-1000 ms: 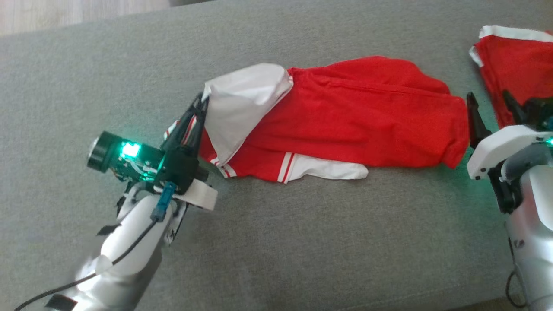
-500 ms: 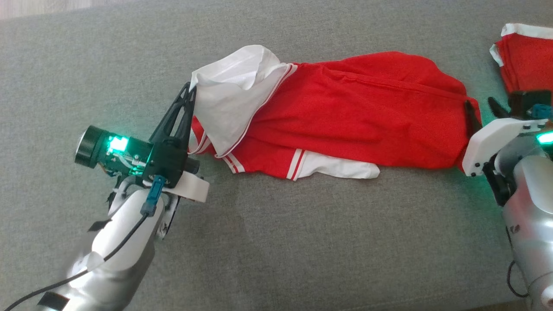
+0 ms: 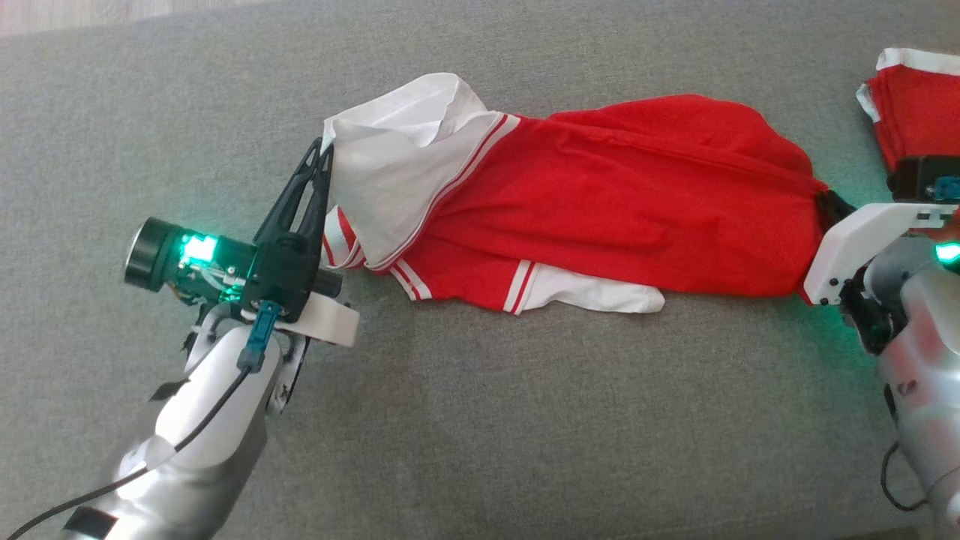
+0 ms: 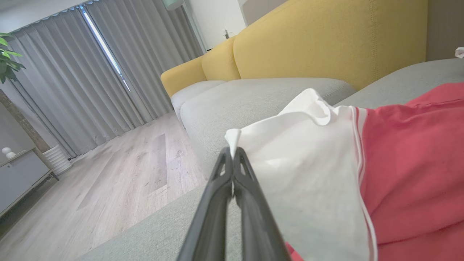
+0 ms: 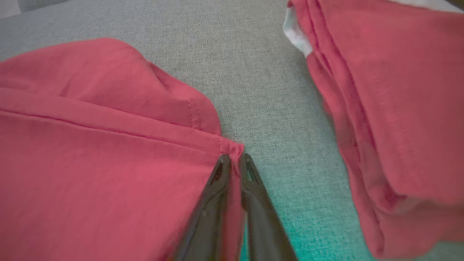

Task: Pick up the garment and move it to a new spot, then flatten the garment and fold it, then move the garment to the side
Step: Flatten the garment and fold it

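Spanning L gripper (image 3: 324, 152) – R gripper (image 5: 235, 158), garment (image 3: 615, 202) pinched

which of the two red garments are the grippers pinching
The spread-out red jersey with white sleeves: left gripper pinches its sleeve, right gripper its hem corner. The folded red garment lies apart, ungripped.

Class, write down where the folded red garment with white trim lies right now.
The folded garment lies at the head view's upper right, on the grey cushion, just beyond the right gripper and apart from the jersey.
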Robot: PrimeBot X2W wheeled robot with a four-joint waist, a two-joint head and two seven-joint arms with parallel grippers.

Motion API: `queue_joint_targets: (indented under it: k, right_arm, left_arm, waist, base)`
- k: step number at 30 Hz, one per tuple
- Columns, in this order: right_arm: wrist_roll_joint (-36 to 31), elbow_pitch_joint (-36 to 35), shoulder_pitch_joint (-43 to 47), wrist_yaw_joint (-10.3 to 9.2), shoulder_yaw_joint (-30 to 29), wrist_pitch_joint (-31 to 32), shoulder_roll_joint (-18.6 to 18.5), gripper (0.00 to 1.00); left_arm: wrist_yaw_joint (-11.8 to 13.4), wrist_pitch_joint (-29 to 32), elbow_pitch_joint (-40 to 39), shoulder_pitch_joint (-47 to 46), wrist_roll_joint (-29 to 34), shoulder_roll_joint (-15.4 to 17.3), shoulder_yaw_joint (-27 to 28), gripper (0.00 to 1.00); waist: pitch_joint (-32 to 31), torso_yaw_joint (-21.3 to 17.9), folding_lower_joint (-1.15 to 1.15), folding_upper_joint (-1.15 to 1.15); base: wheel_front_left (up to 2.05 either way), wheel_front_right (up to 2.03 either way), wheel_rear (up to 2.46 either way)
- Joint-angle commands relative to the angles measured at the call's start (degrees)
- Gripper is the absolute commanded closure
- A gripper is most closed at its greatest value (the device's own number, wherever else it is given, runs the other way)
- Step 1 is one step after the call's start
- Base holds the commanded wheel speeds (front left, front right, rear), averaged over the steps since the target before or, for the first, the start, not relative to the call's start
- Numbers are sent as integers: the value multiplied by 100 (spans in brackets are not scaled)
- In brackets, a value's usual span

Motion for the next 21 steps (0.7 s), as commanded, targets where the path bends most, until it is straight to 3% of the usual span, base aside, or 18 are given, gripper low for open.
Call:
queue_joint_targets:
  k: [1,5,11,21]
  right_arm:
    - [90,-94,-28,37,156,68,-69,100]
    - [406,-172,-3,37,385,75,-221,100]
    - [682,-519,-56,37,610,-561,-441,100]
    - [1451,-1917,-205,37,1004,-1278,-1045,100]
  left_arm:
    - [8,-29,-171,-150,-20,173,263,100]
    - [6,-29,-184,-132,-43,193,313,100]
    - [-47,-29,-450,-179,-75,285,490,100]
    - [-308,-29,-1399,-452,-143,598,1089,100]
  waist:
    - [0,4,0,0]
    - [-23,10,0,0]
    - [-252,-25,0,0]
    - [-969,-151,0,0]
  base:
    - [0,0,0]
    - [0,0,0]
    - [0,0,0]
    - [0,0,0]
